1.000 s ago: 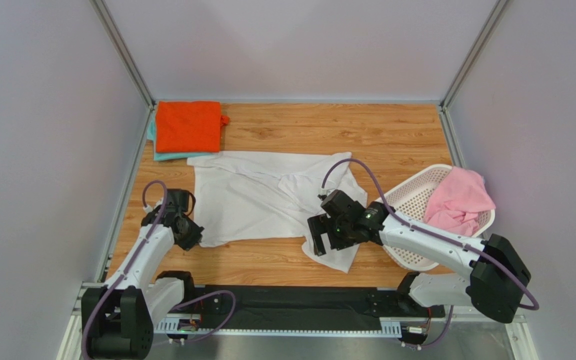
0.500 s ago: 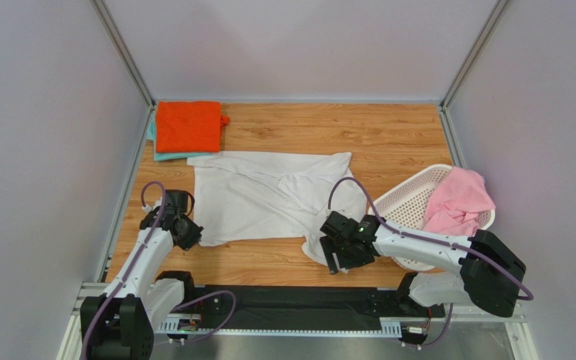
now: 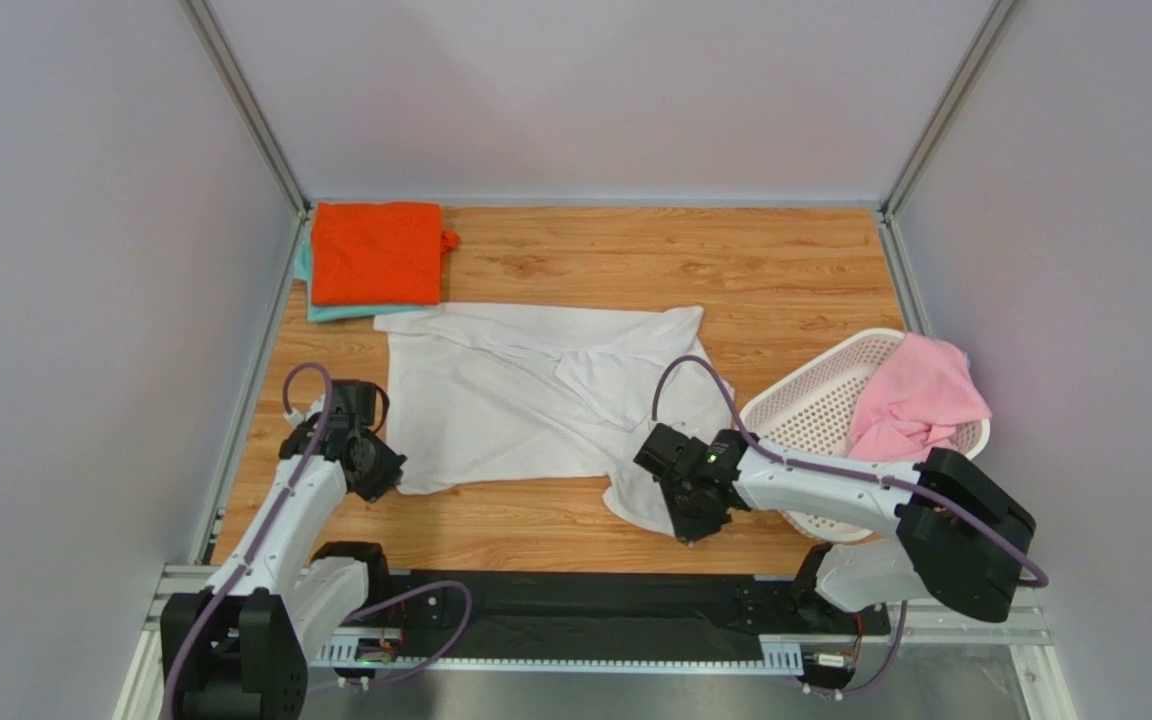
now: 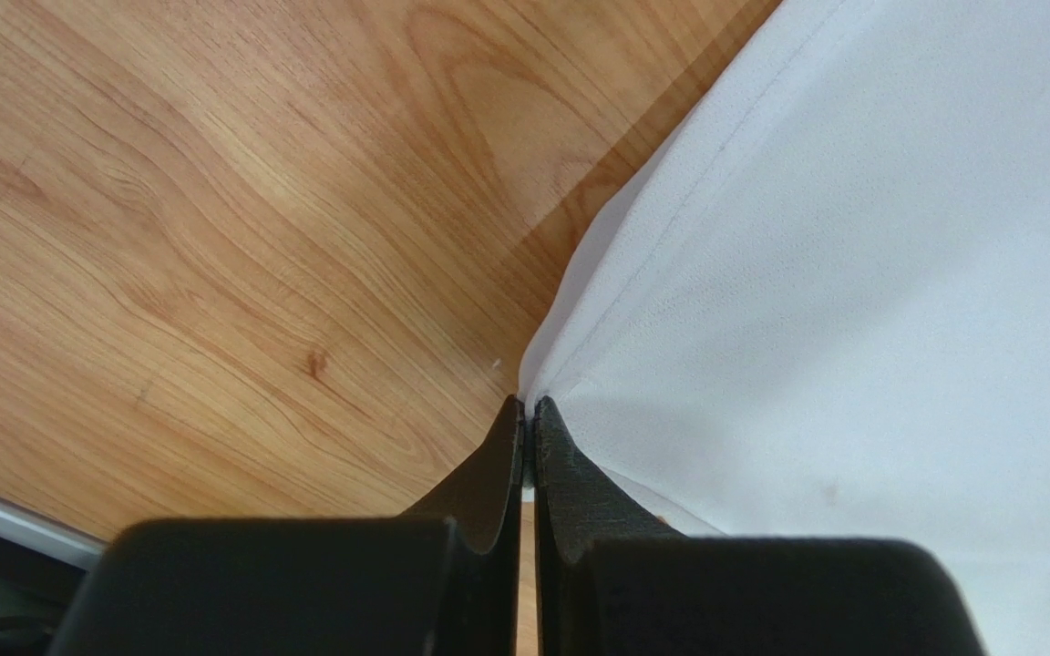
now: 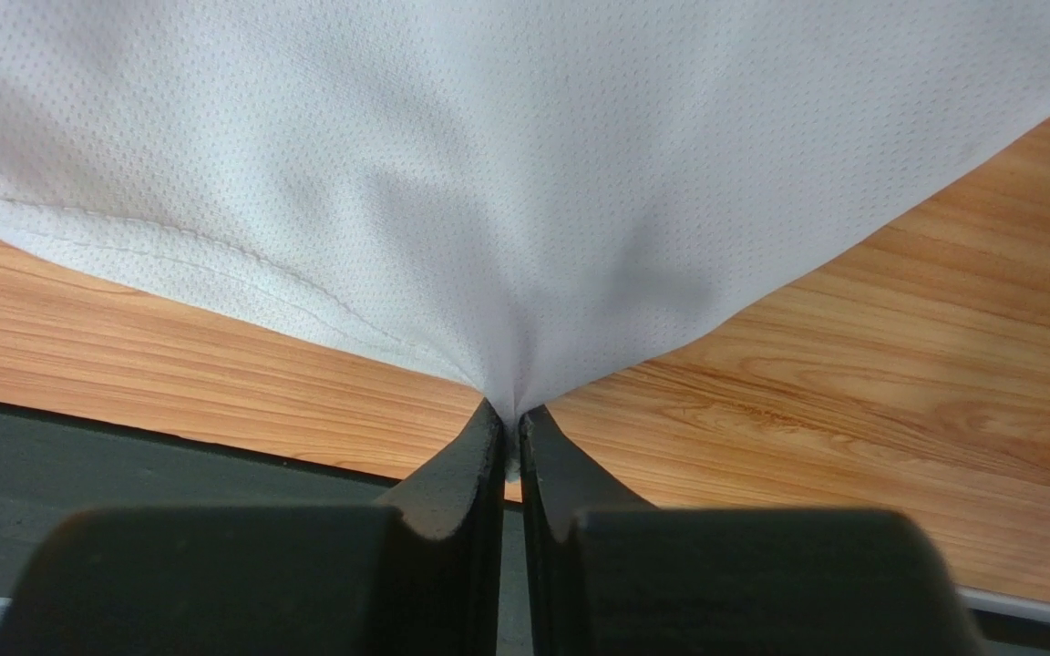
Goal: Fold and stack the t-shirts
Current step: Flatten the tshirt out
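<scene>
1. The white tee (image 3: 522, 398) is lying spread out in the middle of the bench (image 3: 778, 263), with some bumps and folds near its right side.
2. The left pincer (image 4: 529, 414) is squeezing tight on the near left corner of the white tee, down low by the wood.
3. The right pincer (image 5: 511, 414) is pinching the near right corner of the same tee, and the cloth is bunching up at its tips.
4. The orange tee (image 3: 375, 251) is sitting folded in the far left corner, on top of the teal tee (image 3: 324, 311), which is peeking out along the left and near edges.
5. The pink tee (image 3: 916, 402) is lying crumpled in the basket (image 3: 812, 402) at the right, spilling over its right rim.
6. The basket is sitting just beside the right arm (image 3: 838, 480).
</scene>
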You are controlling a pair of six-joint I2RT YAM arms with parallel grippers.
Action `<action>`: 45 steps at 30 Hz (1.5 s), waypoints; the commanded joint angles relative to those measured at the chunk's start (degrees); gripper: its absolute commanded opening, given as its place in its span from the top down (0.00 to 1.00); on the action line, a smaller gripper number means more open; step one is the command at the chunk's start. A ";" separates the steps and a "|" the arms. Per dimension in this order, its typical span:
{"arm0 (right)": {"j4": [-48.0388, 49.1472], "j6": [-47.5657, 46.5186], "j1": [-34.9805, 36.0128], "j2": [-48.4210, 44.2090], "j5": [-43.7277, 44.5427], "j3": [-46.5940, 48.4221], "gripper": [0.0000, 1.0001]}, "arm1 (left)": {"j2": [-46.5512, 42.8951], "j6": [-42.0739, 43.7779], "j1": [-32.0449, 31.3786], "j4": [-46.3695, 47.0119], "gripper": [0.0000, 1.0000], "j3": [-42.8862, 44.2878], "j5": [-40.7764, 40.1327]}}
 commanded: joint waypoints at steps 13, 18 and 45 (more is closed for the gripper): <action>5.32 -7.93 -11.41 -9.58 17.32 18.92 1.00 | -5.72 4.10 0.25 -4.54 1.00 16.75 3.22; 8.14 -14.07 -13.88 -14.23 23.30 28.69 1.00 | -7.92 3.67 0.25 -5.25 1.00 28.60 3.83; 4.02 -28.59 -13.88 -21.62 -6.92 78.97 1.00 | -8.54 10.08 0.25 -18.61 1.00 91.91 7.00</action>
